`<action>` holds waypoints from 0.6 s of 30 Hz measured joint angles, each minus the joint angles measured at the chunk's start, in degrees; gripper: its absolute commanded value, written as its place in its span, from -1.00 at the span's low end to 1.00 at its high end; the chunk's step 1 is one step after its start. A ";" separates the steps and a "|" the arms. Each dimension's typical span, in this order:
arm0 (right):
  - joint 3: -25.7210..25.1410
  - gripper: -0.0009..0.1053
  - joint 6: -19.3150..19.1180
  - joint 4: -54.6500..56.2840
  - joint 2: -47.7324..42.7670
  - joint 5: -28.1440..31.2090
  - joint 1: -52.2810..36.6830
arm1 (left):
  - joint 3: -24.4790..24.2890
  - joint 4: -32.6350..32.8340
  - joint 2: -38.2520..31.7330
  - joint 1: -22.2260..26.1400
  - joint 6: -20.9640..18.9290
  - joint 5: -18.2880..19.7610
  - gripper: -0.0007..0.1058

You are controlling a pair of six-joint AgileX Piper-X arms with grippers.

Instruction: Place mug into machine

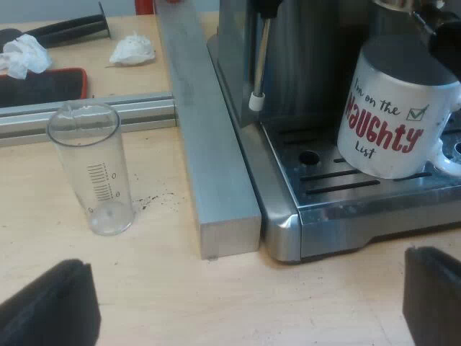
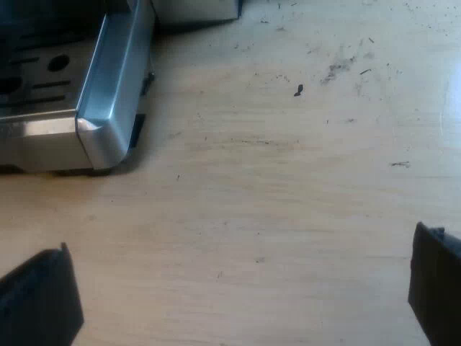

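A white mug [image 1: 397,119] with red and black lettering stands on the espresso machine's [image 1: 317,65] slotted drip tray [image 1: 346,184], its handle pointing right along the tray. My left gripper [image 1: 245,306] is open over the wooden table, short of the machine's front corner, with nothing between its fingers. My right gripper [image 2: 238,295] is open too, above bare table beside the machine's [image 2: 108,108] drip tray corner. The steam wand [image 1: 258,65] hangs near the mug.
A clear measuring glass [image 1: 92,167] stands upright on the table by a metal bar [image 1: 205,137] that runs along the machine's side. Crumpled tissues [image 1: 132,49] and a black pad with a red edge [image 1: 43,85] lie beyond a rail. Coffee grounds [image 2: 338,68] speckle the table.
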 measured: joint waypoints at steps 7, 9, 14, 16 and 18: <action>0.00 0.79 0.00 0.00 0.00 0.00 0.00 | 0.00 0.00 0.00 0.00 0.00 0.00 0.65; 0.00 0.79 0.00 0.00 0.00 0.00 0.00 | 0.00 0.00 0.00 0.00 0.00 0.00 0.65; 0.00 0.79 0.00 0.00 0.00 0.00 0.00 | 0.00 -0.14 0.00 0.00 0.00 0.00 0.65; 0.00 0.79 0.00 0.00 0.00 0.00 0.00 | 0.00 -0.29 0.00 0.00 0.00 0.00 0.65; 0.00 0.79 0.00 0.00 0.00 0.00 0.00 | 0.00 -0.40 0.00 0.00 0.00 0.00 0.65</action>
